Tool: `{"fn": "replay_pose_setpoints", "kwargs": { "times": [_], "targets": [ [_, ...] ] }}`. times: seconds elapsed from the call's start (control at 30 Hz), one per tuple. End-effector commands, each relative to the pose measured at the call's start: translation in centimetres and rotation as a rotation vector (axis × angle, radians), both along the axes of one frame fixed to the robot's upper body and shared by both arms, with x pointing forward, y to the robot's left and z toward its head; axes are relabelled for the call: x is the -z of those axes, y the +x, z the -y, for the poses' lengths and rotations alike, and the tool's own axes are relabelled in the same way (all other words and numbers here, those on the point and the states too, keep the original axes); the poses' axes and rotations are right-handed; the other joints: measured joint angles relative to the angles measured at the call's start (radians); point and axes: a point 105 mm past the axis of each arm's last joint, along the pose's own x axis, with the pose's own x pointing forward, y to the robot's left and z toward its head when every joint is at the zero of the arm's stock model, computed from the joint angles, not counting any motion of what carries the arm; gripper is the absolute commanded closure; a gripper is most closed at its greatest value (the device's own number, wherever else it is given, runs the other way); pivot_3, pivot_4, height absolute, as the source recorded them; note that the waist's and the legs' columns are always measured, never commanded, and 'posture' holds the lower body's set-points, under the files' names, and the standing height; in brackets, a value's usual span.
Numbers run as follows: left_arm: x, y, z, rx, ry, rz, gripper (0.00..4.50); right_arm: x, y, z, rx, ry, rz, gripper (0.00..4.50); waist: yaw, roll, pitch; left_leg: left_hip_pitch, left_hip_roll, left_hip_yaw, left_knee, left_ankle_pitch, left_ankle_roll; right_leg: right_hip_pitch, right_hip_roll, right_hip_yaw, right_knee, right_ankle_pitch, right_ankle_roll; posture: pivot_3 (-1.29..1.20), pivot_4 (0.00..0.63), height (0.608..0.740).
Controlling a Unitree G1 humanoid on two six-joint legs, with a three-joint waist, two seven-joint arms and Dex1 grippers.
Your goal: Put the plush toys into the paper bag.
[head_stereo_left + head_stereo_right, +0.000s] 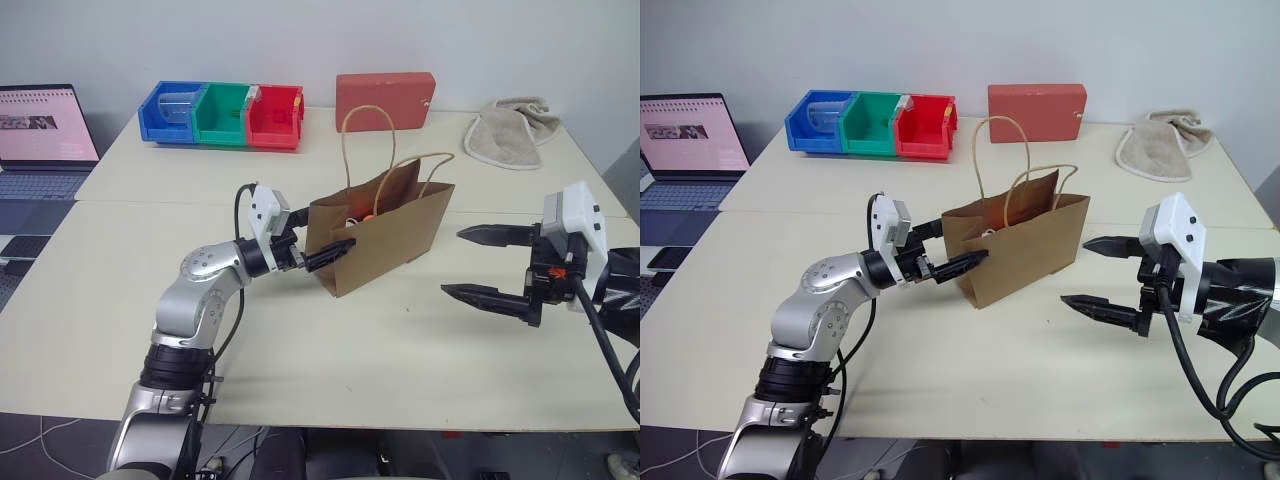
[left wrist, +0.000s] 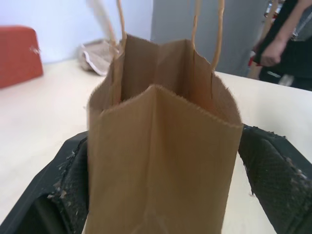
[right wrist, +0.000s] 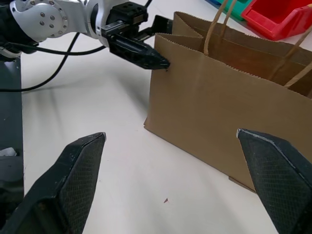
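The brown paper bag (image 1: 385, 235) stands upright at the middle of the table, its two loop handles raised. An orange patch of a plush toy (image 1: 366, 215) shows inside its mouth; the bag's walls hide the rest of the plush toys. My left gripper (image 1: 325, 230) is open, with one finger on each side of the bag's narrow left end, as the left wrist view shows with the bag (image 2: 161, 146) between the fingers (image 2: 68, 195). My right gripper (image 1: 453, 262) is open and empty, a short way right of the bag and pointing at it.
Blue, green and red bins (image 1: 222, 113) line the back left, with a red box (image 1: 385, 100) beside them. A beige towel (image 1: 512, 133) lies at the back right. A laptop (image 1: 45, 140) sits far left. A person (image 2: 285, 39) stands beyond the table.
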Motion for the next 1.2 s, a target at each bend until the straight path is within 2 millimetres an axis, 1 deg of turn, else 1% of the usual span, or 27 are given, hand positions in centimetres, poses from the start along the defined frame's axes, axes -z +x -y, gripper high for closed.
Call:
{"fn": "replay_pose_setpoints", "kwargs": {
  "times": [0.03,0.13,0.23,0.33,0.4,0.5,0.53,0.67,0.8,0.9,0.97,1.07,1.13,1.2],
  "targets": [
    [-1.0,-0.1,0.2,-0.003,-0.014,0.059,0.05,-0.6,-0.2,-0.3,-0.015,-0.01,0.047,0.0,0.0,0.0,0.0,0.0,0.0,0.0,0.0,0.0,0.0,0.0,0.0,0.0,0.0,0.0,0.0,0.0,0.15,0.74],
    [-0.9,-0.2,0.2,0.018,-0.037,0.04,0.05,-0.6,-0.1,-0.3,-0.017,-0.013,0.055,0.0,0.0,0.0,0.0,0.0,0.0,0.0,0.0,0.0,0.0,0.0,0.0,0.0,0.0,0.0,0.0,0.0,0.15,0.74],
    [-0.4,-0.4,0.3,0.05,-0.044,-0.002,0.63,-0.7,-0.1,-0.4,-0.016,-0.013,0.064,0.0,0.0,0.0,0.0,0.0,0.0,0.0,0.0,0.0,0.0,0.0,0.0,0.0,0.0,0.0,0.0,0.0,0.15,0.74],
    [0.1,-0.3,0.6,0.057,-0.015,-0.003,1.48,-0.7,-0.2,-0.5,-0.028,-0.017,0.082,0.0,0.0,0.0,0.0,0.0,0.0,0.0,0.0,0.0,0.0,0.0,0.0,0.0,0.0,0.0,0.0,0.0,0.15,0.74],
    [0.3,-0.2,0.9,0.059,-0.011,-0.005,2.16,-0.7,-0.4,-0.7,-0.033,-0.013,0.085,0.0,0.0,0.0,0.0,0.0,0.0,0.0,0.0,0.0,0.0,0.0,0.0,0.0,0.0,0.0,0.0,0.0,0.15,0.74],
    [0.5,0.1,1.0,0.055,-0.005,-0.003,3.03,-0.7,-0.4,-0.8,-0.036,-0.011,0.087,0.0,0.0,0.0,0.0,0.0,0.0,0.0,0.0,0.0,0.0,0.0,0.0,0.0,0.0,0.0,0.001,0.0,0.15,0.74],
    [0.6,0.3,1.0,0.048,0.0,-0.001,3.39,-0.7,-0.4,-0.8,-0.036,-0.011,0.089,0.0,0.0,0.0,0.0,0.0,0.0,0.0,0.0,0.0,0.0,0.0,0.0,0.0,0.0,0.0,0.001,0.0,0.15,0.74],
    [0.8,0.5,1.1,0.045,0.001,0.001,4.48,-0.7,-0.5,-0.9,-0.039,-0.011,0.092,0.0,0.0,0.0,0.0,0.0,0.0,0.0,0.0,0.0,0.0,0.0,0.0,0.0,0.0,0.0,0.0,0.0,0.15,0.74],
    [0.9,0.6,1.0,0.05,-0.001,0.001,4.48,-0.7,-0.4,-0.9,-0.035,-0.01,0.109,0.0,0.0,0.0,0.0,0.0,0.0,0.0,0.0,0.0,0.0,0.0,0.0,0.0,0.0,0.0,0.001,0.0,0.15,0.74],
    [0.8,0.8,0.5,0.047,-0.003,0.001,4.48,-0.8,0.0,-0.7,-0.011,-0.003,0.167,0.0,0.0,0.0,0.0,0.0,0.0,0.0,0.0,0.0,0.0,0.0,0.0,0.0,0.0,0.0,0.001,0.0,0.15,0.74],
    [0.4,0.8,0.1,0.056,-0.005,0.006,4.48,-0.7,0.3,-0.6,0.013,-0.007,0.216,0.0,0.0,0.0,0.0,0.0,0.0,0.0,0.0,0.0,0.0,0.0,0.0,0.0,0.0,0.0,0.001,0.0,0.15,0.74],
    [-0.2,0.8,-0.5,0.083,0.0,0.014,4.48,-0.5,0.3,-0.5,0.024,-0.009,0.226,0.0,-0.001,0.0,0.0,0.0,0.0,0.0,0.0,0.0,0.0,0.0,0.0,0.0,0.0,0.001,0.001,0.0,0.15,0.74],
    [-0.7,0.7,-0.6,0.122,0.01,0.015,4.48,-0.6,0.2,-0.4,0.024,-0.012,0.24,0.0,-0.001,0.0,0.0,0.0,0.0,0.0,0.0,0.0,0.0,0.0,0.0,0.0,0.0,0.001,0.001,0.0,0.15,0.74],
    [-1.2,0.3,-0.3,0.214,0.033,0.004,4.48,-1.0,-0.5,0.0,0.015,-0.02,0.267,0.0,-0.001,0.0,0.0,0.0,0.0,0.0,0.0,0.0,0.0,0.0,0.0,0.0,0.0,0.001,0.001,0.0,0.15,0.74]
  ]
}}
